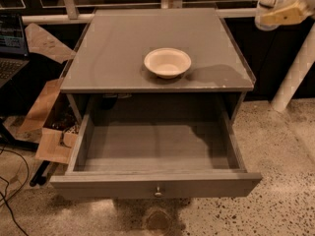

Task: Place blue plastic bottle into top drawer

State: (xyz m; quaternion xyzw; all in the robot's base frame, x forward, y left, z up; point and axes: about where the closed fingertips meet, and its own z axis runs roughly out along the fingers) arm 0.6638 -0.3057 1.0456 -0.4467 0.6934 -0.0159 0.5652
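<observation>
The blue plastic bottle (268,4) shows at the top right corner, partly cut off by the frame's edge, with its label facing me. My gripper (275,16) is shut on the bottle and holds it in the air, beyond the tabletop's right rear corner. One cream finger (284,15) crosses the bottle's lower part. The top drawer (155,185) is pulled wide open below the tabletop. Its grey interior is bare, and a small knob (158,191) sits on its front panel.
A shallow cream bowl (167,62) sits on the grey tabletop (113,48), right of centre. A white post (294,68) stands to the right. Cardboard pieces (49,132), a laptop (10,38) and floor cables lie to the left.
</observation>
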